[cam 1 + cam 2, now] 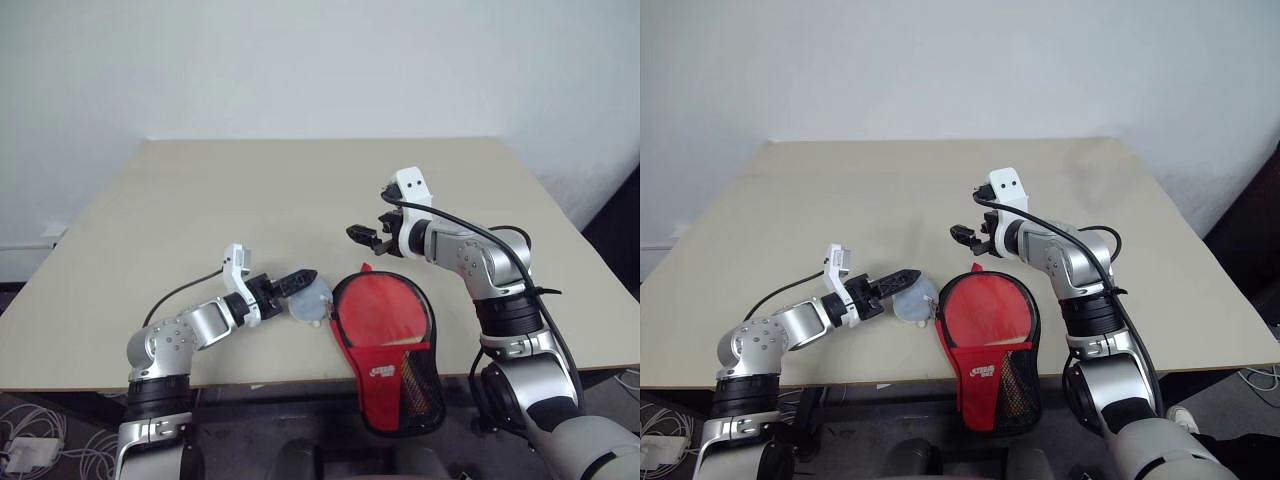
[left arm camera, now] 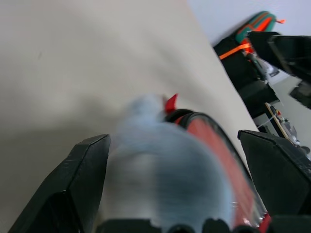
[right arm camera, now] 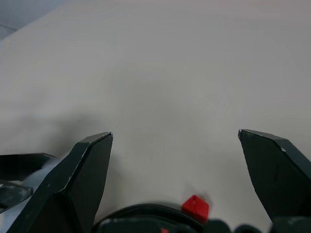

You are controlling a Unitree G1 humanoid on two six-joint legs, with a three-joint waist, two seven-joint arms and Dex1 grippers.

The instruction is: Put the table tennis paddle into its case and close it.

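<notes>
The case (image 1: pixel 385 345) lies red face up at the table's front edge, mesh pocket toward me, its lower end overhanging the edge. A pale wooden sliver (image 1: pixel 405 342) shows at the top of the mesh pocket. The table tennis paddle's face I cannot tell apart from the case's red. My left gripper (image 1: pixel 305 277) is open just left of the case's round end, with the pale blue-grey plastic bag (image 2: pixel 160 165) lying between its spread fingers. My right gripper (image 1: pixel 363 238) hovers open above the table just beyond the case's round end. A red zip tab (image 3: pixel 196 208) shows below it.
The beige table (image 1: pixel 300 190) stretches bare behind both grippers to a white wall. In the left wrist view, dark bags with orange straps (image 2: pixel 243 46) stand on the floor past the table's right side. Cables lie on the floor at the left (image 1: pixel 30 450).
</notes>
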